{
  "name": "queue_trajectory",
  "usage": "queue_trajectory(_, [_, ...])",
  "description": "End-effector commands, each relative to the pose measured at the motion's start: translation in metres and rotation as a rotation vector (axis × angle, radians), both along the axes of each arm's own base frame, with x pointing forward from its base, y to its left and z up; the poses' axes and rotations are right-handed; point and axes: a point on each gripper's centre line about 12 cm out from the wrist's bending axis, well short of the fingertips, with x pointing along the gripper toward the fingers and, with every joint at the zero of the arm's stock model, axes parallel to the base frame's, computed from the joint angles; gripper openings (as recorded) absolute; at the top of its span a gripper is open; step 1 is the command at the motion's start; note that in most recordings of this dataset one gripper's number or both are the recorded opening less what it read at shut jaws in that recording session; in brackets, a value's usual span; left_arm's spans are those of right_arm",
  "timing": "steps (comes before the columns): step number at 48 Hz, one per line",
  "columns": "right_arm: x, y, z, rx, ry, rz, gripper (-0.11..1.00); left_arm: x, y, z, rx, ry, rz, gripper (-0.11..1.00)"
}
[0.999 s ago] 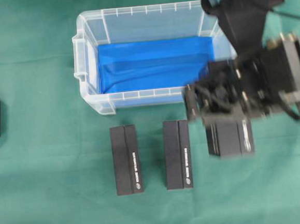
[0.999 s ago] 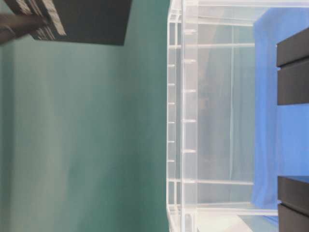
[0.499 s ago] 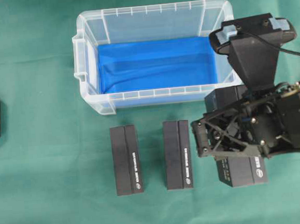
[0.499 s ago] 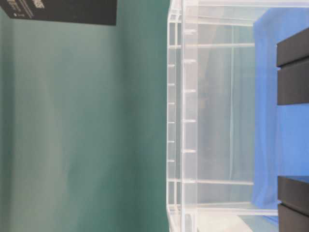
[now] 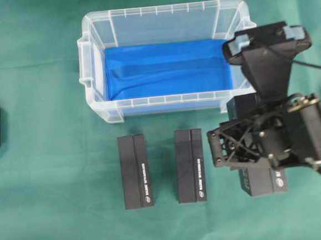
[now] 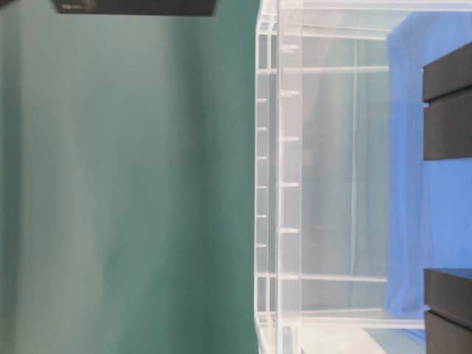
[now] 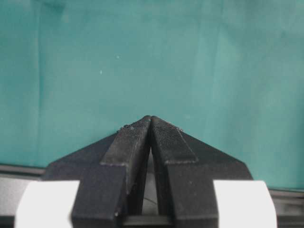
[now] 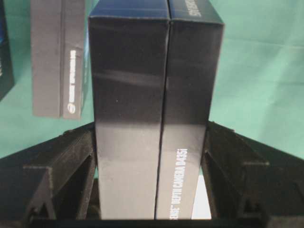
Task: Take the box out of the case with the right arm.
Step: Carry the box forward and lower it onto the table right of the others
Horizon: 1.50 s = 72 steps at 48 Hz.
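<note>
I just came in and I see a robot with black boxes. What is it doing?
The right gripper is holding a black box squeezed between its fingers, outside the clear case, near the case's right front corner. Two more black boxes already lie on the green cloth in front of the case. The left gripper is shut and holding nothing.

Stuff the cameras couldn't really catch

From overhead, the right arm covered most of the box, only its 12 and 6 o'clock ends peeked out. Table-level view cropped that box at 12 o'clock, and two more black boxes at 3 o'clock. Small print on them was unreadable.
</note>
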Motion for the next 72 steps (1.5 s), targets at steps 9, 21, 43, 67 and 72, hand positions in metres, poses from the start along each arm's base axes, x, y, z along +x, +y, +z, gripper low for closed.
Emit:
queue_trajectory(9, [0.007, 0.003, -0.034, 0.016, -0.054, 0.016, 0.65, 0.002, 0.001, 0.006, 0.002, -0.017, 0.004, 0.0])
queue_trajectory(21, [0.004, 0.003, -0.085, 0.02, -0.033, 0.03, 0.65, 0.003, 0.001, 0.006, 0.002, -0.015, 0.005, 0.0])
queue_trajectory(43, [0.004, 0.009, -0.156, 0.076, -0.053, 0.028, 0.65, 0.002, 0.001, 0.005, 0.002, -0.006, 0.006, 0.0])
queue_trajectory(67, [-0.003, 0.009, -0.159, 0.08, -0.047, 0.022, 0.65, 0.001, 0.001, 0.006, 0.003, -0.003, 0.004, 0.0])
queue_trajectory(72, [-0.002, 0.01, -0.159, 0.085, -0.055, 0.006, 0.65, 0.001, 0.001, 0.006, 0.002, -0.005, 0.007, 0.0])
